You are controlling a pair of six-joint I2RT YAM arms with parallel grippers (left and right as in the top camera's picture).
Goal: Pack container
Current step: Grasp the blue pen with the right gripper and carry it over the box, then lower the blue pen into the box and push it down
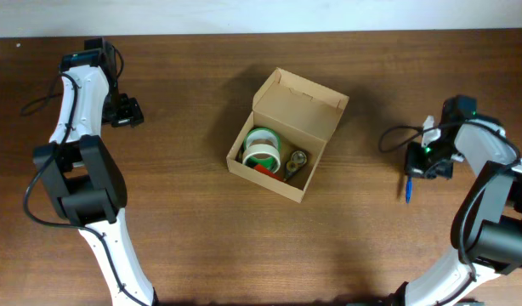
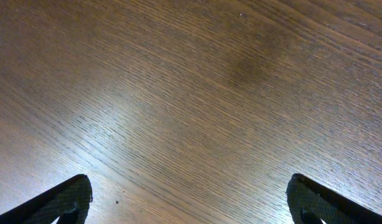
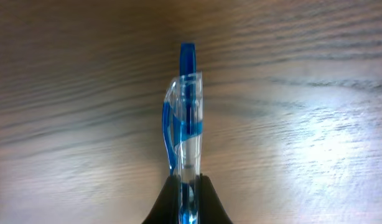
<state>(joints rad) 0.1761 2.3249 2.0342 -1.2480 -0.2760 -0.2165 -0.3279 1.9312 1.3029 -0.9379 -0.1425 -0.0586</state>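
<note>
The right gripper's (image 3: 188, 186) two dark fingers (image 3: 166, 208) are pressed together on a pen (image 3: 188, 112), pinching its clear plastic barrel near one end. The pen is slim and straight, with a translucent body, a curved blue clip and blue ink core, and a blue end pointing directly away from the fingers. Wood grain is seen blurred beneath it; whether the pen is lifted or resting cannot be told. From above, this gripper (image 1: 421, 163) and the pen (image 1: 408, 189) are found well to the right of the container (image 1: 303, 106), with the pen's long axis running roughly from the far side of the table to the near side. The left gripper's (image 2: 191, 196) black, wedge-shaped fingers (image 2: 66, 199) are spread wide over bare wood, with nothing between them; it (image 1: 129, 112) is placed well to the left of the container. The container, a plain tan cardboard box with matte walls, is set near the middle of the dark brown wooden table (image 1: 201, 238), skewed to the table's edges. Its opening faces up, its hinged flap is raised on the far side, and its longer sides run diagonally from far left to near right. Inside it, a green and white tape roll (image 1: 262, 144) and a small metallic object (image 1: 297, 161) are seen.
</note>
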